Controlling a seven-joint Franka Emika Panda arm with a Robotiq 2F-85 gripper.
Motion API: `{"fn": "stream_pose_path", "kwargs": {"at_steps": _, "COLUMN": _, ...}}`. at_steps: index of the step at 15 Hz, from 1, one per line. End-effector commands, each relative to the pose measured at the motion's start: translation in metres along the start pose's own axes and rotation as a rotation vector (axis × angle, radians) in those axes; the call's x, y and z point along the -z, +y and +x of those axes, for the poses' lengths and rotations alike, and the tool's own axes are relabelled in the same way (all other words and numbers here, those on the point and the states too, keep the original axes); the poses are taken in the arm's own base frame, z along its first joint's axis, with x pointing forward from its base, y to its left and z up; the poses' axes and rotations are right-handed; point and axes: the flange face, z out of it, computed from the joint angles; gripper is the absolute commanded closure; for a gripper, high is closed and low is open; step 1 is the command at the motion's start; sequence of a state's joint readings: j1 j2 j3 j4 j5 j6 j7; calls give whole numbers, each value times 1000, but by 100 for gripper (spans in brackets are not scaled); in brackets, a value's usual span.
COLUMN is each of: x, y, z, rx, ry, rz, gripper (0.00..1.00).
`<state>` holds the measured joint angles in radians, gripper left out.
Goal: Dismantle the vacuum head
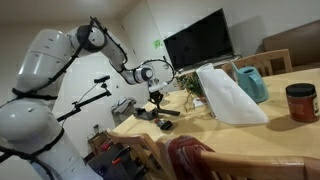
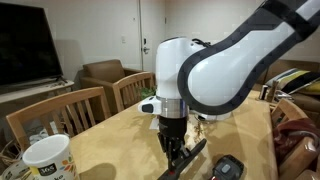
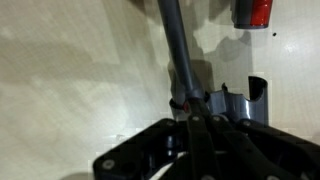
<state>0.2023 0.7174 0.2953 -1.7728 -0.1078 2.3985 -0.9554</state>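
the vacuum head (image 2: pixel 192 153) is laid flat on the table (image 2: pixel 110 140), at the lower centre of an exterior view, right under the arm. it's probably placed that way so it can be reached from straight above and pinned down while a part is pulled off. in the wrist view its dark tube (image 3: pixel 178 55) is seen running from the top centre down to just below the middle, leaning slightly right, where a grey joint piece (image 3: pixel 232 100) is met. so the long axis is read as near vertical in that frame, one end pointed at the fingers. the gripper (image 3: pixel 192 128) is set straight over that joint, jaws at the tube end, but whether it's actually clamped can't be told. a red item (image 3: pixel 255 12) is seen at the upper right, and a white cup (image 2: pixel 45 158) at the lower left of an exterior view, well apart.
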Motion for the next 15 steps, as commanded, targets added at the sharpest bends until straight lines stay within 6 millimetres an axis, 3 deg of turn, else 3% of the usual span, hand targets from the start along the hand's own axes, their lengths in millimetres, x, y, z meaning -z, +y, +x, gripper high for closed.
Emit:
{"fn": "stream_pose_path", "kwargs": {"at_steps": 1, "x": 0, "y": 7, "z": 6, "rx": -1, "ry": -37, "rz": 10, "gripper": 100}}
{"fn": "stream_pose_path", "kwargs": {"at_steps": 15, "x": -9, "y": 13, "z": 5, "rx": -7, "ry": -53, "rz": 46, "gripper": 100}}
